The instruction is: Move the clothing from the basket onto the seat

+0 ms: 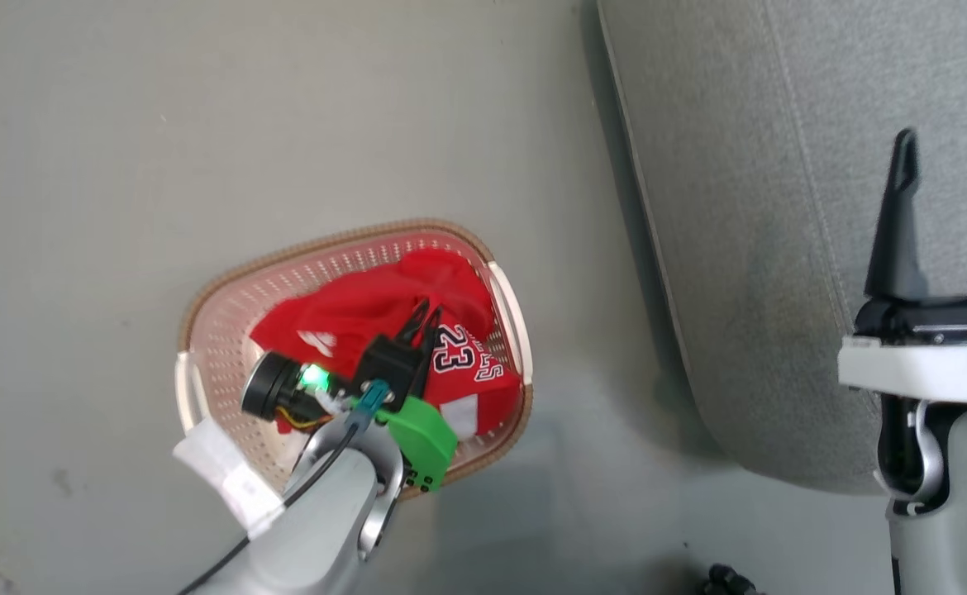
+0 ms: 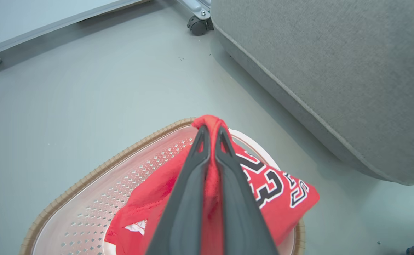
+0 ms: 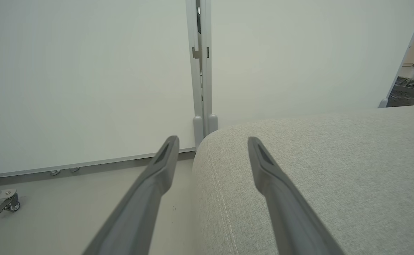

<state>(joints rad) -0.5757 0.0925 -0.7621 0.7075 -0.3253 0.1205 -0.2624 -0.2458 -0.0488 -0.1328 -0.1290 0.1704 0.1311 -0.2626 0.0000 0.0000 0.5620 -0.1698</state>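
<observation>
The left gripper (image 2: 210, 132) is clenched on a raised fold of the red clothing (image 2: 281, 198), with cloth pinched between both fingers right up to their tips. In the left wrist view the heap spreads from that fold toward 4 and 8 o'clock, with the number 23 (image 2: 263, 180) at 4 o'clock. In the head view its long axis runs from 10 to 4 o'clock inside the basket (image 1: 326, 240). The right gripper (image 1: 950, 157) stands released over the seat (image 1: 781, 248), at the basket's 3 o'clock.
</observation>
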